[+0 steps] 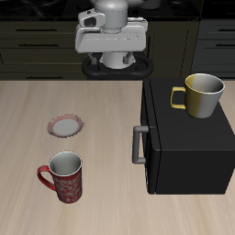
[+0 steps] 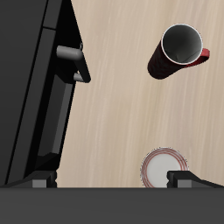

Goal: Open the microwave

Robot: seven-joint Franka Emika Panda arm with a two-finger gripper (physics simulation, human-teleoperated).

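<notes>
The microwave (image 1: 188,138) is a large matte black box at the table's side, its door shut and its grey bar handle (image 1: 139,145) facing the table's middle. In the wrist view the microwave (image 2: 35,105) shows with its dark door window and the handle (image 2: 74,63) sticking out. My gripper (image 1: 112,41) hangs high at the table's back, well away from the handle. In the wrist view the gripper (image 2: 112,181) is open and empty, with both fingertips (image 2: 184,179) far apart.
A yellow mug (image 1: 204,95) stands on top of the microwave. A red mug (image 1: 62,177) (image 2: 179,48) stands near the table's front edge. A small plate (image 1: 66,124) (image 2: 164,168) lies farther back. Dark cabinets (image 1: 37,37) run behind the table.
</notes>
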